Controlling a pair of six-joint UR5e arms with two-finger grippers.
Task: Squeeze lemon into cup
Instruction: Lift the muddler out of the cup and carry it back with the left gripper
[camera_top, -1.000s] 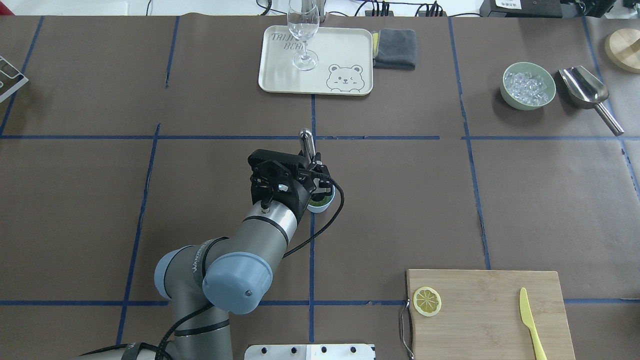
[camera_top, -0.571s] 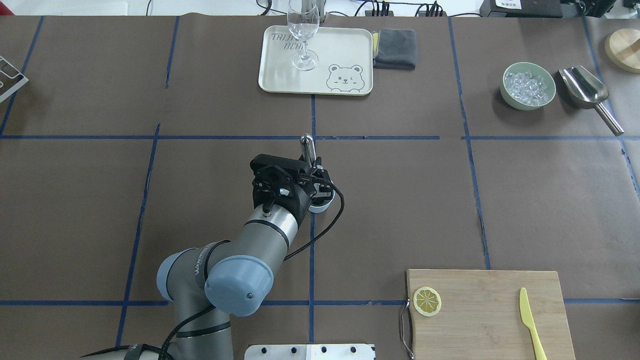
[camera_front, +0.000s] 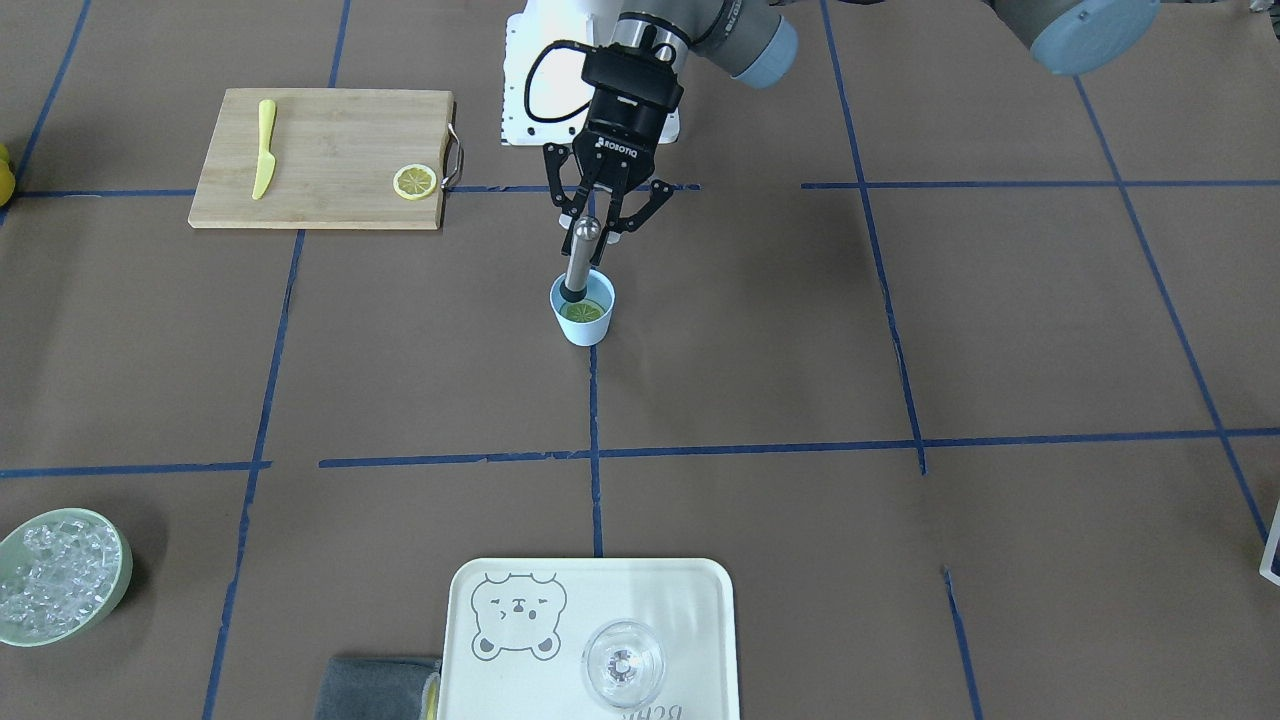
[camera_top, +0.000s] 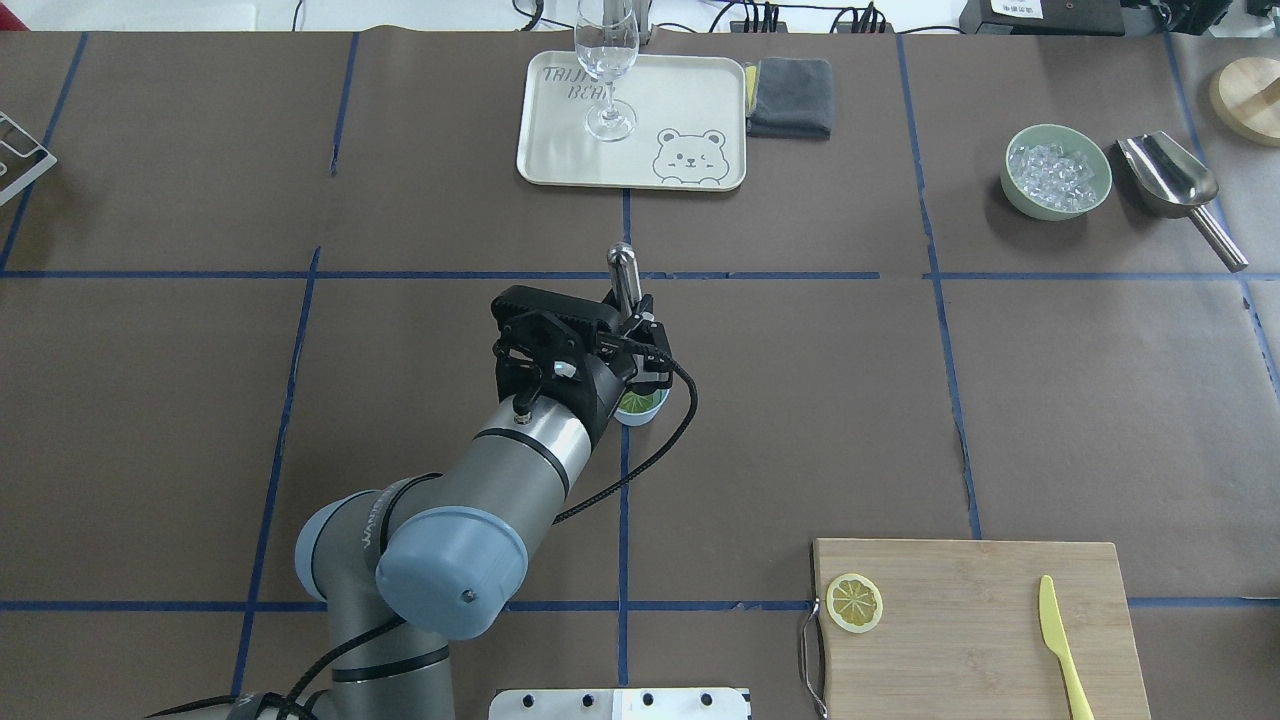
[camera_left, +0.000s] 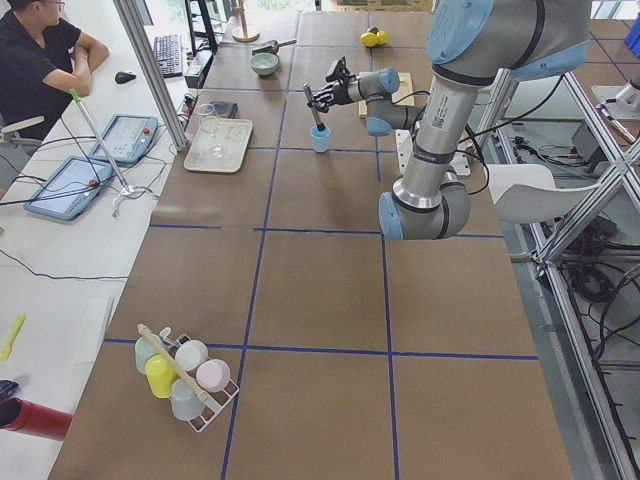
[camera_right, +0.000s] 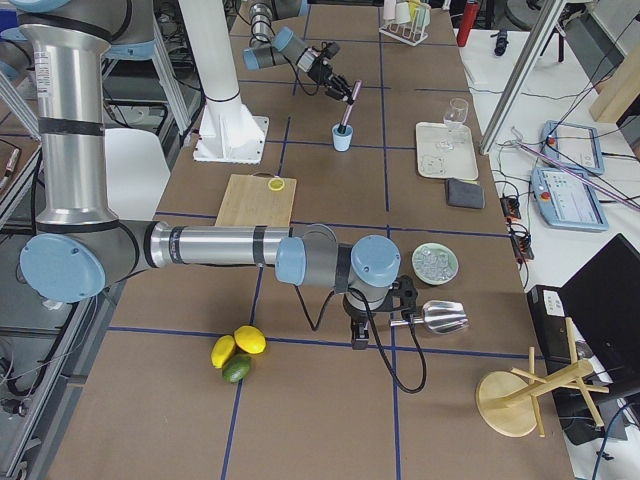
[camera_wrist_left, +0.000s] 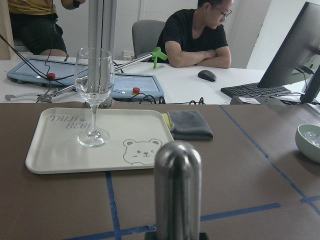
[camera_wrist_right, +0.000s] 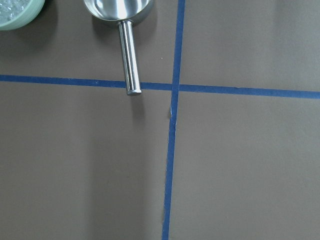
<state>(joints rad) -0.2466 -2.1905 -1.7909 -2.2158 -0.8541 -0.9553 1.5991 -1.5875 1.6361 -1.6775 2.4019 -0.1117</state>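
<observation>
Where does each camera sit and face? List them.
Front: across table, steeply down; left end effector grips muddler in cup.
Overhead: behind shoulders, forward-down; left arm.
Left: table's end; left arm near.
Right: opposite end; right arm near.
Left wrist: toward tray; muddler foreground.
Right wrist: down at scoop; no body.
Front, overhead share cup.
</observation>
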